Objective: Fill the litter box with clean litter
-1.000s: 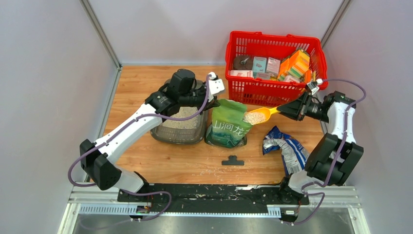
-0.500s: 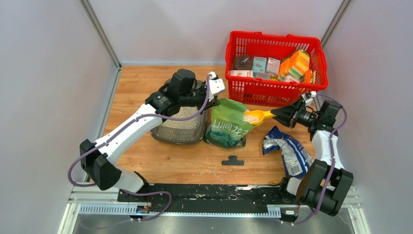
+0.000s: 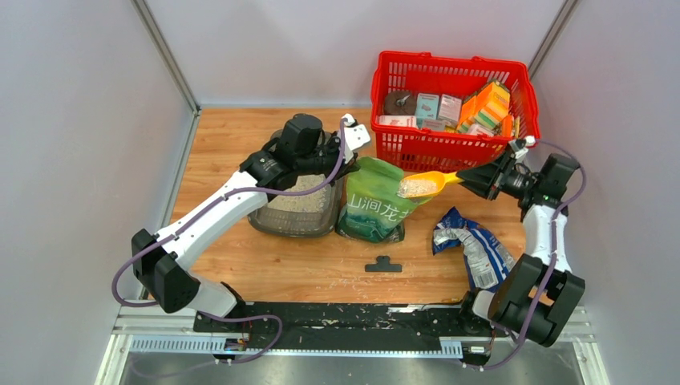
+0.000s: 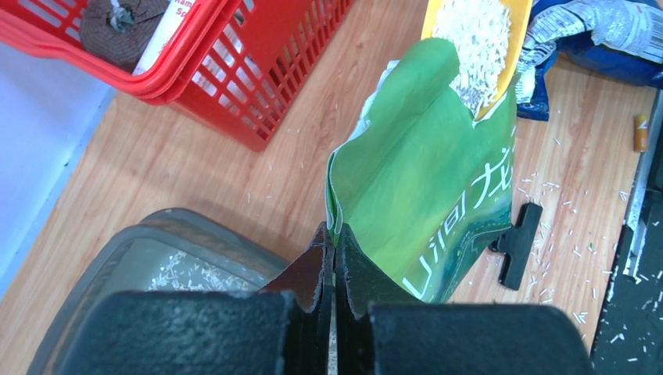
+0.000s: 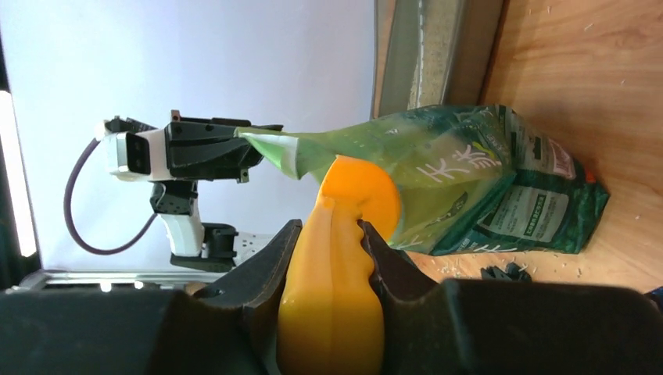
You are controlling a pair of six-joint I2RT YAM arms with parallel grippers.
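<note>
The orange plastic scoop [image 3: 425, 185] has lifted out of the green foil bag [image 3: 373, 210], heaped with pale clean litter [image 3: 416, 188] — the right gripper [image 5: 328, 230] clamps its handle and the left gripper [image 4: 334, 238] pinches the bag's lip. The dark grey translucent litter box [image 3: 293, 228] sits just beside the bag, part-filled.

On the table [image 3: 232, 136], the standing bag [image 3: 373, 210] sits near the centre. The litter box [image 3: 293, 230] touches it at 9 o'clock, with clean litter [image 3: 301, 197] inside. From the bag, the basket [image 3: 433, 151] stands at 1 o'clock, the scoop [image 3: 425, 185] hangs at 2, the crumpled bag [image 3: 475, 245] lies at 4 and the clip [image 3: 383, 264] at 6.
</note>
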